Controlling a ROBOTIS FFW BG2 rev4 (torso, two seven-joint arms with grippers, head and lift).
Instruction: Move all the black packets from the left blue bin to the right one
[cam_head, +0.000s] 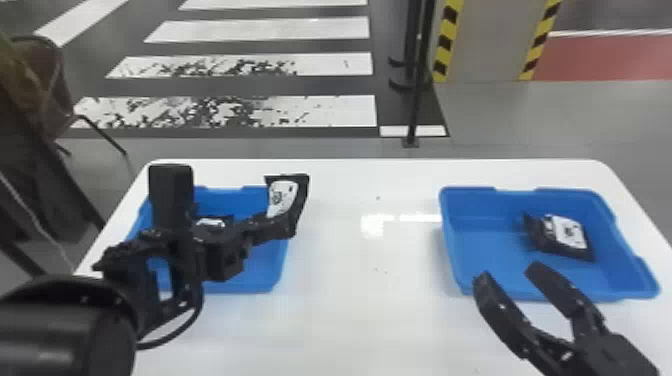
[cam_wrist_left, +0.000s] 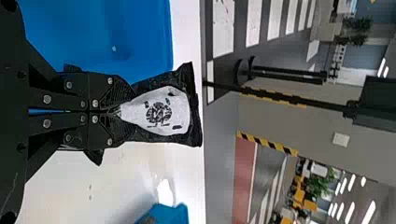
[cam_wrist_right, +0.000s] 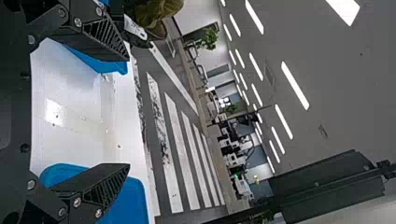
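Black packet (cam_wrist_left: 196, 126), white label (cam_wrist_left: 177, 112) — blue right bin (cam_head: 492, 255) (plain white table (cam_head: 360, 310))

Ceiling lights (cam_wrist_right: 295, 86) glow brightly; glare patches the table (cam_head: 360, 320).

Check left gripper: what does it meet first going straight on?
Beyond the packet in the left gripper, the way looks free over the table; the black post past it may come first, depth unclear.

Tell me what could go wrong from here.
The packet is pinched at one end by the left gripper, so it might slip onto the table between the bins. The open right gripper is well above the right bin's near rim, clear of it.
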